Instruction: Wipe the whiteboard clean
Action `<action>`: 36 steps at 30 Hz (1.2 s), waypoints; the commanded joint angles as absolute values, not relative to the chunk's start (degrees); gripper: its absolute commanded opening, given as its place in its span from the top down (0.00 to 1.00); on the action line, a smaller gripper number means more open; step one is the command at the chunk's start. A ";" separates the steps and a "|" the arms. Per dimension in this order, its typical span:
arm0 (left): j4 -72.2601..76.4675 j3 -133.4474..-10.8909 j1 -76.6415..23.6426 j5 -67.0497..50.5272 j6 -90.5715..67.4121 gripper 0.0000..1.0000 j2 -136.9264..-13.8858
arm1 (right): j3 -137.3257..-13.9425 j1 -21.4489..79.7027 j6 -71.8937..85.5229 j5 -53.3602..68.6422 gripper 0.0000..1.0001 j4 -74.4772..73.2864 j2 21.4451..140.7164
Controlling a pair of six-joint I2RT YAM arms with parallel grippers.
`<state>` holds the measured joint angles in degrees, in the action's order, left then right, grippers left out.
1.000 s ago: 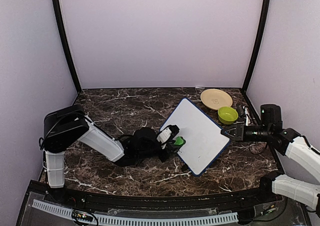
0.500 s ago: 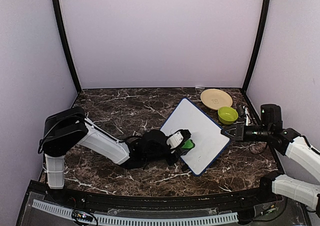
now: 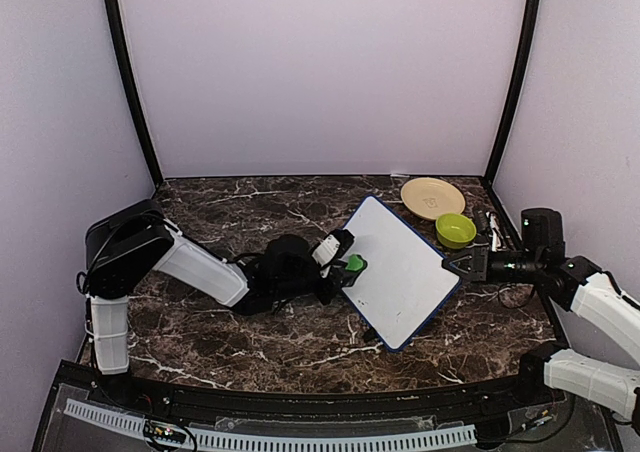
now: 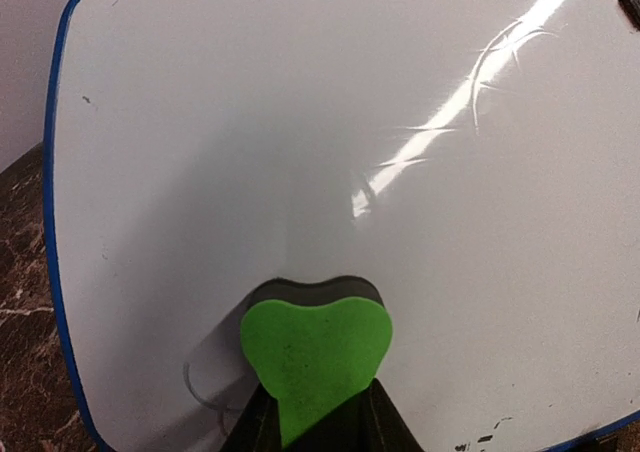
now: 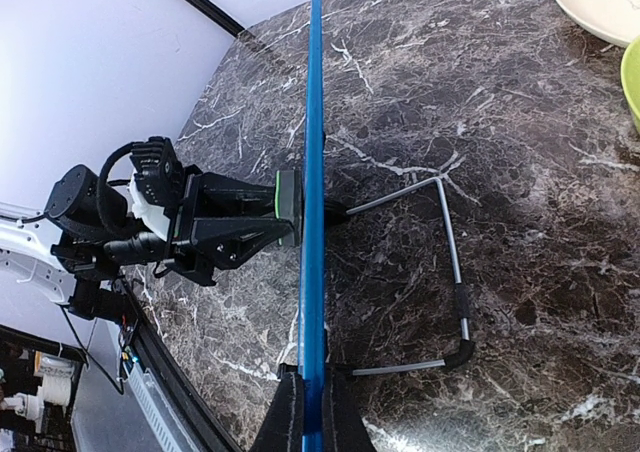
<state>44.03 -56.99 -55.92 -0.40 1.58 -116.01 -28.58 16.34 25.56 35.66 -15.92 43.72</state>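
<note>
Left gripper (image 3: 348,267), eraser (image 4: 316,347) seemingly touching whiteboard (image 4: 300,122), bowl (image 3: 455,229) beyond

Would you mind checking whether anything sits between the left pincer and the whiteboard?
Only the green eraser it grips, pressed flat on the whiteboard; nothing else blocks the left pincer.

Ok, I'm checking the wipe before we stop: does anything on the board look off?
The whiteboard shows small dark marks by its lower right edge in the left wrist view, right of the green eraser held by the left gripper.
</note>
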 commanded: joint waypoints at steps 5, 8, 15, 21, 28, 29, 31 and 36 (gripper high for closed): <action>43.44 -52.95 -51.52 1.68 -4.22 1.00 -115.76 | -29.31 17.02 23.96 39.02 1.00 -16.31 43.63; 44.30 -52.29 -51.08 0.59 -4.93 1.00 -115.54 | -29.27 17.03 23.92 39.09 1.00 -16.26 43.64; 43.14 -55.36 -52.56 -4.02 -1.37 1.00 -115.78 | -29.27 17.05 23.98 39.11 1.00 -16.20 43.91; 41.31 -58.76 -56.26 -4.94 3.46 1.00 -116.75 | -29.27 17.05 23.99 39.03 1.00 -16.17 43.97; 42.83 -58.69 -59.76 -5.04 4.12 1.00 -117.77 | -29.33 17.06 24.04 38.85 1.00 -16.25 44.06; 42.82 -58.42 -59.67 -3.61 3.75 1.00 -117.73 | -29.35 17.01 24.00 38.85 1.00 -16.34 43.99; 42.71 -57.60 -58.27 -2.64 2.22 1.00 -117.29 | -29.40 17.05 24.02 38.82 1.00 -16.35 43.89; 44.04 -54.28 -52.61 -2.14 -1.96 1.00 -115.45 | -29.27 17.05 24.02 38.91 1.00 -16.20 44.09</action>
